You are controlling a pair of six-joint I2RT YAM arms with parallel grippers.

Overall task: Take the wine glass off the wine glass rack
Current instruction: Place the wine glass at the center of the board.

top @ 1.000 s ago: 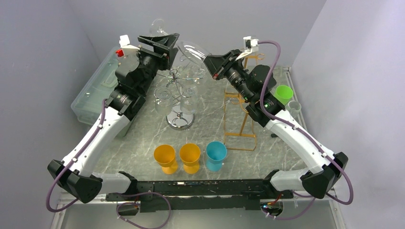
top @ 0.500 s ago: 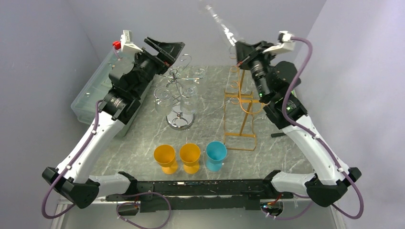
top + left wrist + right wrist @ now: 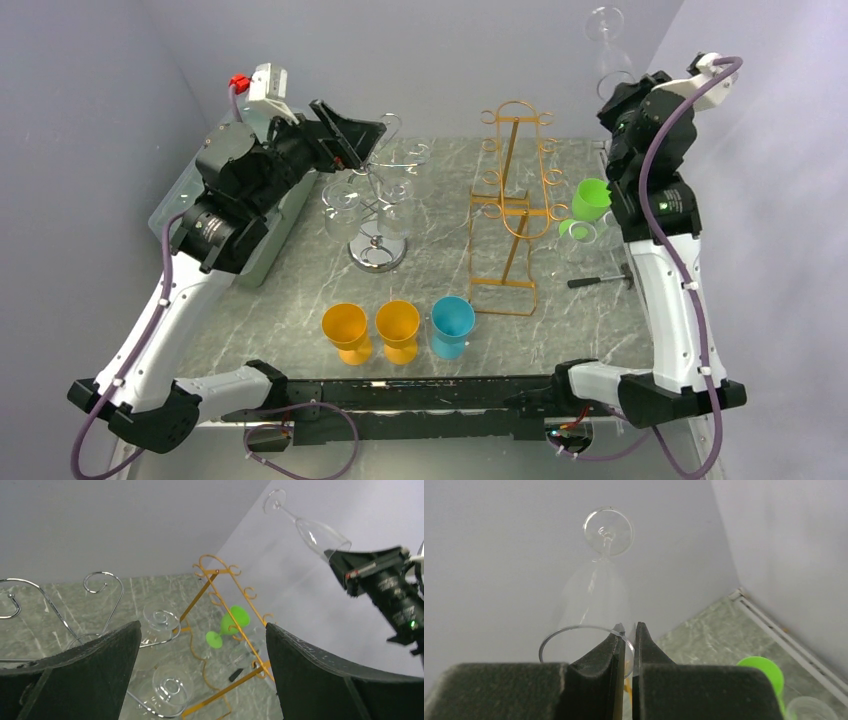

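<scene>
Right gripper [image 3: 630,630] pinches wine glass [image 3: 596,595], seemingly by the rim; foot outermost.

Table [image 3: 290,300]: chrome rack [image 3: 378,254], gold rack [image 3: 507,208], cups [image 3: 451,325], bin [image 3: 178,198].

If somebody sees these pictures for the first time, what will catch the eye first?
First, the clear wine glass, held high at the far right with its foot up and its rim pinched in the shut right end effector. Next, the left end effector, wide open and empty, beside the chrome rack in the middle of the table, where other glasses hang. Then the gold wire rack to its right.
</scene>
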